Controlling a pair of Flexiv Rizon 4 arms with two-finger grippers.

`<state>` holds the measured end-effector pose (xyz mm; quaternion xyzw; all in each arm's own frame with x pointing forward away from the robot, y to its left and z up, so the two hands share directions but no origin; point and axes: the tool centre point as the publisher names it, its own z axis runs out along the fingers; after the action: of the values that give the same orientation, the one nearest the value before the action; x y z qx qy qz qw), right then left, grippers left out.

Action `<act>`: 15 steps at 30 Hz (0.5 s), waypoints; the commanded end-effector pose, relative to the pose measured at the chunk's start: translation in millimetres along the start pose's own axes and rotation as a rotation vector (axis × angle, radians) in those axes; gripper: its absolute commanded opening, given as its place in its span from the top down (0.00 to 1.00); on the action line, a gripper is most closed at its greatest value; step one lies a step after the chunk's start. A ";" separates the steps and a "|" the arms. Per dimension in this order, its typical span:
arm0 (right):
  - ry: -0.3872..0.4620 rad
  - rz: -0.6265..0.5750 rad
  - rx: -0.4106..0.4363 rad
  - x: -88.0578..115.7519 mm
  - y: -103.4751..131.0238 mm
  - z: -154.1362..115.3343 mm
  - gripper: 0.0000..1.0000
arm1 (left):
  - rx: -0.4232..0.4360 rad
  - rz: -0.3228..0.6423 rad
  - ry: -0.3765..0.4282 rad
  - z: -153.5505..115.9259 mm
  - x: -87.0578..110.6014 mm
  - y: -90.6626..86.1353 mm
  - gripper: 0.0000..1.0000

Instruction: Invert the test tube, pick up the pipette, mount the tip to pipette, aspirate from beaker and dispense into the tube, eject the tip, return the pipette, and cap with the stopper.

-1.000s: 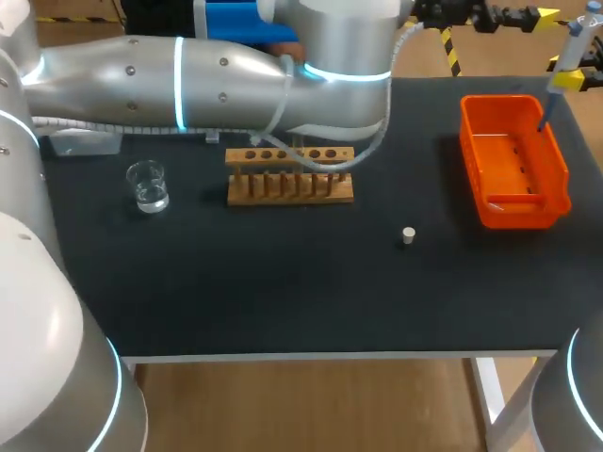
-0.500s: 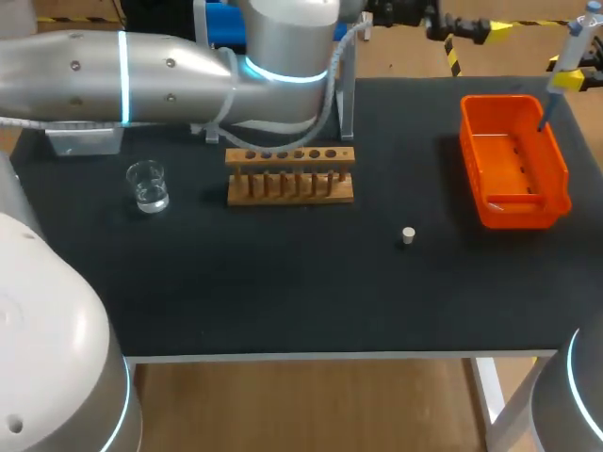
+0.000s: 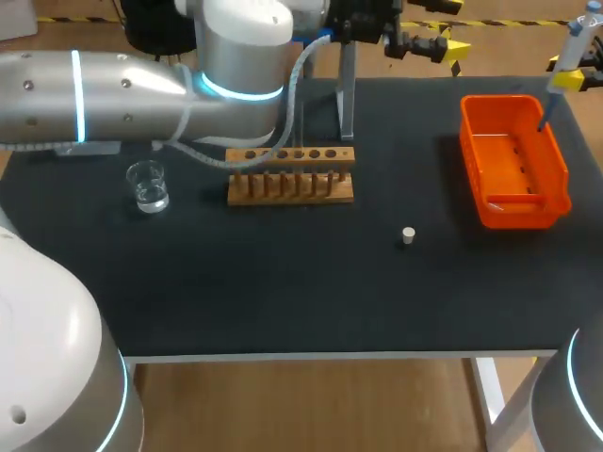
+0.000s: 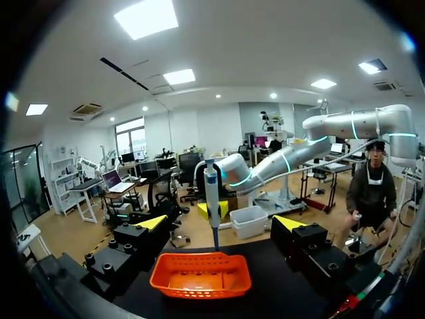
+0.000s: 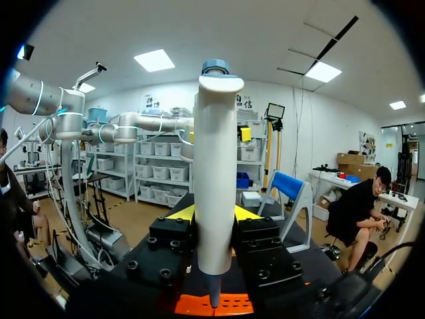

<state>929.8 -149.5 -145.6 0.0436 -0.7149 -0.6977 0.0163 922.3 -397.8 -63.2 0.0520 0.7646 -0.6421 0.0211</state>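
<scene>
With the right claw (image 5: 212,214) pinching the pipette (image 5: 214,179) upright over the orange bin (image 3: 513,160) at the bench's (image 3: 283,292) two o'clock, I'd keep it plumb so the tip (image 3: 545,115) drops inside; left claw (image 4: 220,229) spread, empty.

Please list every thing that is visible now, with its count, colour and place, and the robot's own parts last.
wooden test tube rack: one, brown, middle of black table.
clear glass beaker: one, transparent, left of rack.
small cylindrical stopper: one, pale, right of rack, nearer front.
orange plastic basket: one, orange, right side.
grey pipette with blue top: one, above basket.
grey metal post: one, behind rack.
left gripper: open, facing basket.
right gripper: shut on pipette.
</scene>
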 end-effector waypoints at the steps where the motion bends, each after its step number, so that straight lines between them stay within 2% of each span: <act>1: 0.002 0.000 0.002 -0.5 0.8 -0.4 1.00 | 0.015 0.001 -0.048 -22.1 18.3 9.1 0.00; 15: 0.002 0.000 0.002 -0.5 0.8 -0.4 1.00 | 0.032 -0.060 -0.126 -72.3 38.2 38.9 0.00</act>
<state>929.8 -149.5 -145.6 0.0436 -0.7149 -0.6977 0.0163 900.6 -333.7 -89.5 -0.0053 0.7587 -0.6501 0.0406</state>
